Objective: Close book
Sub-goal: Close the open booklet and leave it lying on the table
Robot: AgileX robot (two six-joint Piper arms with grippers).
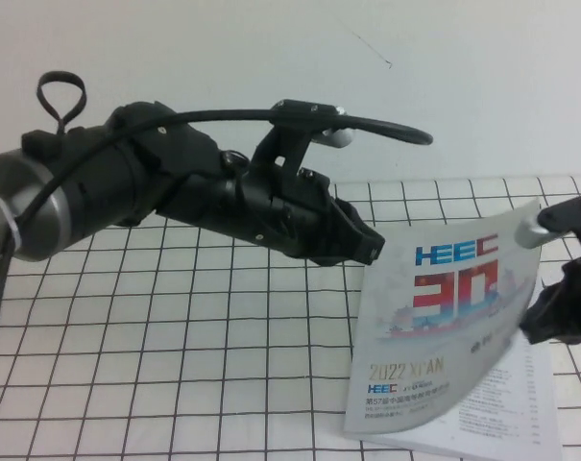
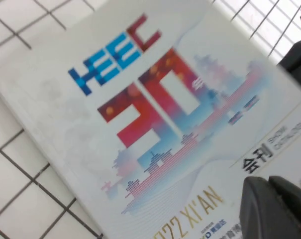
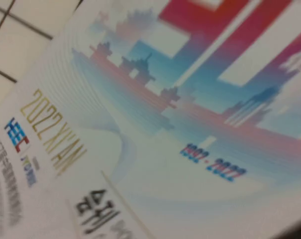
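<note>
High view showed gridded tabletop [image 1: 175, 336], white wall [image 1: 463, 77]; left gripper [image 1: 367, 248] mid-frame and right gripper [image 1: 559, 312] at right edge flanked the book [image 1: 434, 336], grip states unclear.

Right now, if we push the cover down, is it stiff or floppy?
Probably floppy: the cover bows in a curve above the pages, so it looks like thin card. Likely slick, given its glossy print. It looks thin, so probably light, and may slide on the table. Left gripper sits by its far left corner, right gripper at its right edge.
</note>
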